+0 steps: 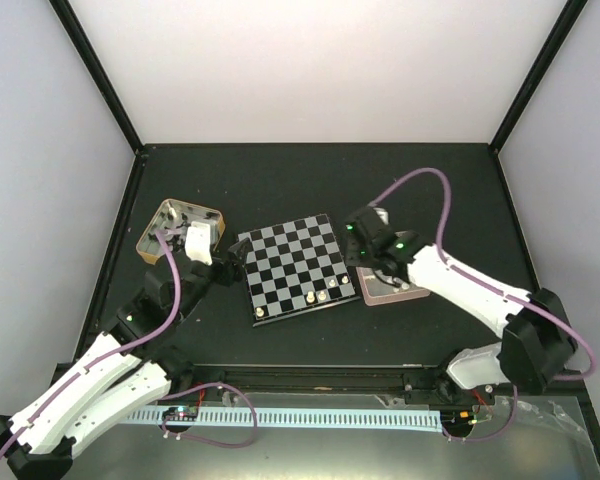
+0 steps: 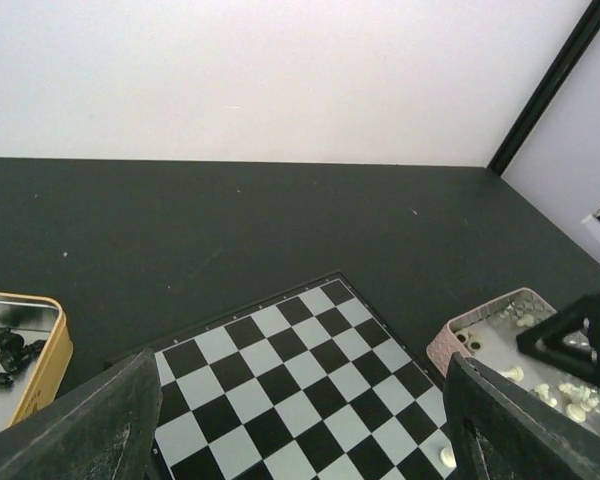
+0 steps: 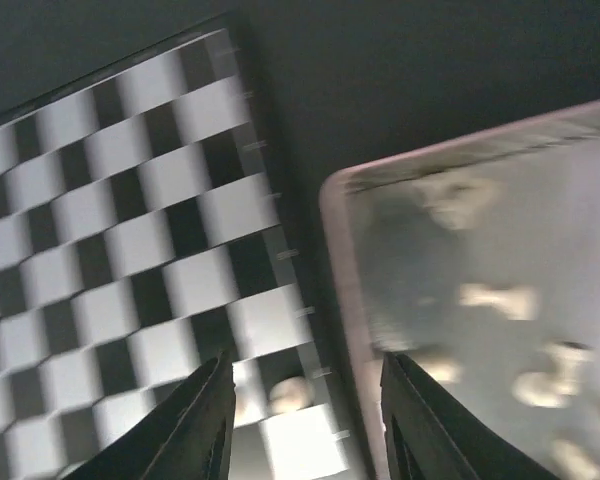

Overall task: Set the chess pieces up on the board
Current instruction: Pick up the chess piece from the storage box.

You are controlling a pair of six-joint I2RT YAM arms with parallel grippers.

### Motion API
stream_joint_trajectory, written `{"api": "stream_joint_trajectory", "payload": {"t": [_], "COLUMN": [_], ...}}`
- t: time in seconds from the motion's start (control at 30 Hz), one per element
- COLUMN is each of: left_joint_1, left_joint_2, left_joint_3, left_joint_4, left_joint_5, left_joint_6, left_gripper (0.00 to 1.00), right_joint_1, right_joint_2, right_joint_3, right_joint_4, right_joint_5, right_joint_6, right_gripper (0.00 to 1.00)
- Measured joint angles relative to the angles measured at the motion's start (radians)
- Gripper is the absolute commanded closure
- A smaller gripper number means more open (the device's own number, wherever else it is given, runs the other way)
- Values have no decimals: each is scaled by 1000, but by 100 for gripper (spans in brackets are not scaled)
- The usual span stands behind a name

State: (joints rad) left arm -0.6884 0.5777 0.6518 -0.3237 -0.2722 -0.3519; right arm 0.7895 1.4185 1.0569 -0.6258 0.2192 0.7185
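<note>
My right gripper (image 3: 305, 368) moves spread above the board's right edge, around no piece, so I'd lift straight up, brushing nothing.

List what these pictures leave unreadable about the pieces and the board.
- Top view: the placed pieces on the board are too small to identify; the right arm covers much of the pink tray.
- Right wrist view: motion blur smears the tray pieces.
- Left wrist view: the left edge cuts off the tin; the bottom edge and the left fingers hide the board's near rows.
</note>
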Motion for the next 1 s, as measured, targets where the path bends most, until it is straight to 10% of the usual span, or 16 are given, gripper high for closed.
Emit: {"api": "stream_joint_trajectory", "payload": {"t": [0.37,1.0], "left_joint_1": [0,0], "left_joint_2": [-2,-11], "left_joint_3": [0,0], "left_joint_4": [-31,-35], "left_joint_5": [33,70], "left_joint_6": [1,10], "left_gripper": [21,20], "right_joint_1": [-349,-388], "right_joint_2": [2,302], "right_joint_3": [-212,-59], "right_joint_4": [137,194], "right_joint_5": [-55,-132], "right_joint_6": [36,-37], "right_gripper": [63,71]}}
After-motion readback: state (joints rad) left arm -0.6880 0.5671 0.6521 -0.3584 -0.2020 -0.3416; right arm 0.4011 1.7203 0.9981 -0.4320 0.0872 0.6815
